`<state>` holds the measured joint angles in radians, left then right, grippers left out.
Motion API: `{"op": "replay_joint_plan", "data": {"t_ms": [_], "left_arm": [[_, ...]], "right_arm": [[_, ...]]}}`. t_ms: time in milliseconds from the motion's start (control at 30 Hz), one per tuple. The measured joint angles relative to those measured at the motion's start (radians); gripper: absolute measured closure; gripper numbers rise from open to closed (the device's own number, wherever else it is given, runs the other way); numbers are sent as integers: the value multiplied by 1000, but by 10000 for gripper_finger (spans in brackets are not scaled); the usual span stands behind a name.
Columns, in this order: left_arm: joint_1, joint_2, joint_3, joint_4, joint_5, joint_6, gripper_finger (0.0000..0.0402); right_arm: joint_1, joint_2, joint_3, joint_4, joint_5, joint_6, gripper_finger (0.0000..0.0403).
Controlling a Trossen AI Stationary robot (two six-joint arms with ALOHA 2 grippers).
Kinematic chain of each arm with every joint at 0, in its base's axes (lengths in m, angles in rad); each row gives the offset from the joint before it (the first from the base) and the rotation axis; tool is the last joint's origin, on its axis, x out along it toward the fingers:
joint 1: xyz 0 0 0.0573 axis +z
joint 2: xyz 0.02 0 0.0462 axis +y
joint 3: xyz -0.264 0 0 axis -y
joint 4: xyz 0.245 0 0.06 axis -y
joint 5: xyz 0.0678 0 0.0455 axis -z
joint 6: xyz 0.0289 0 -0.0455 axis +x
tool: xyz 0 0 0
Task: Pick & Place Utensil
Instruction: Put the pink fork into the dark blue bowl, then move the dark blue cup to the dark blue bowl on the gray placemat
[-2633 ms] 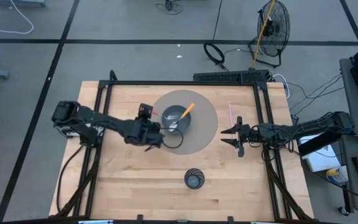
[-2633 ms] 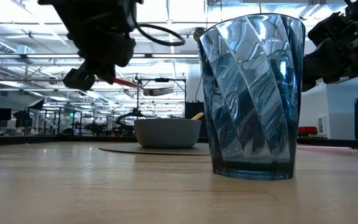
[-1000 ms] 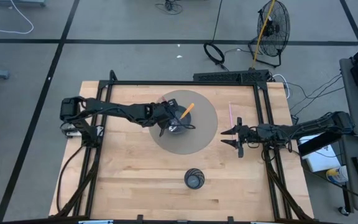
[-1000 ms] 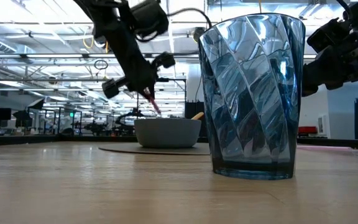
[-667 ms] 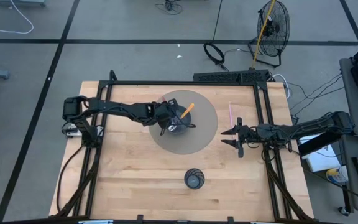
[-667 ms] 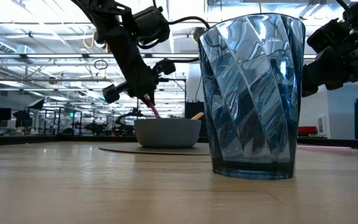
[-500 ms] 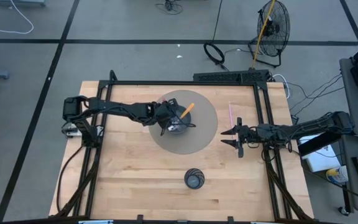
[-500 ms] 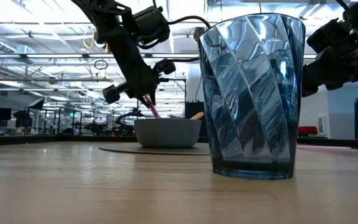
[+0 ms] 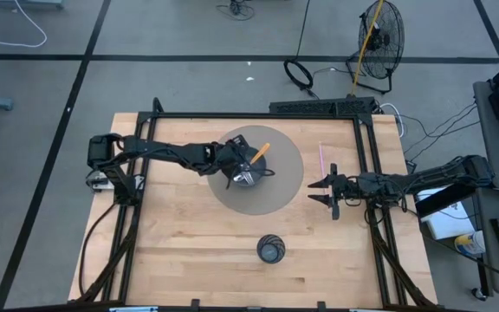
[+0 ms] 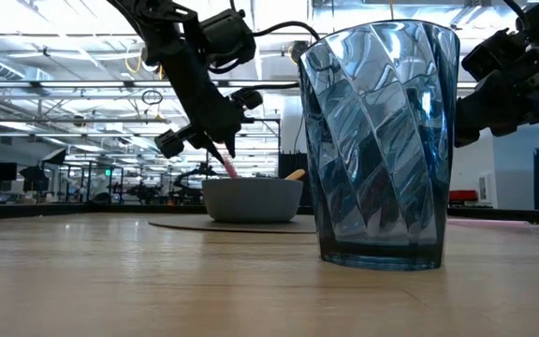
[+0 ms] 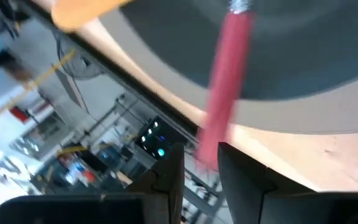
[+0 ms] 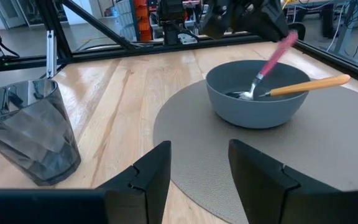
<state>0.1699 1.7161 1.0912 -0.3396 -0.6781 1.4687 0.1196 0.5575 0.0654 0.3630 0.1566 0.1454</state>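
Left tool [image 10: 215, 142]: above grey round bowl [image 12: 257, 102], fingers around pink-handled spoon [image 12: 270, 61], grip unclear
Right tool [image 9: 327, 190]: fingers apart, empty, above wooden surface [image 9: 189, 234]

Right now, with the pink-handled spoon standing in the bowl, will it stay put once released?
Probably not upright: the pink-handled spoon leans steeply, head down in the bowl, so it would likely tip onto the rim. It looks rigid and light. The smooth handle may slide along the rim.

A blue-grey bowl [image 12: 258, 101] sits on a round grey mat [image 12: 328, 155]. In the bowl, one utensil [image 12: 272, 58] has a pink handle, another [image 12: 308, 85] an orange one. Beside the mat, the tumbler [image 12: 27, 130] is smoky blue with swirled ribs.
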Motion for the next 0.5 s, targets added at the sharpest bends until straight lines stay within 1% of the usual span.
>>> {"op": "replay_joint_plan", "data": {"t_ms": [100, 333, 400, 500], "left_arm": [[0, 0, 0, -9, -15, -50, 298], [0, 0, -1, -86, -20, -108, 298], [-1, 0, -1, -85, -48, -154, 298], [-8, 0, -1, -71, -125, -266, 298]], "right_arm": [[0, 0, 0, 0, 0, 0, 248], [0, 0, 0, 1, 0, 17, 248], [0, 0, 0, 1, 0, 23, 248], [0, 0, 0, 1, 0, 26, 248]]}}
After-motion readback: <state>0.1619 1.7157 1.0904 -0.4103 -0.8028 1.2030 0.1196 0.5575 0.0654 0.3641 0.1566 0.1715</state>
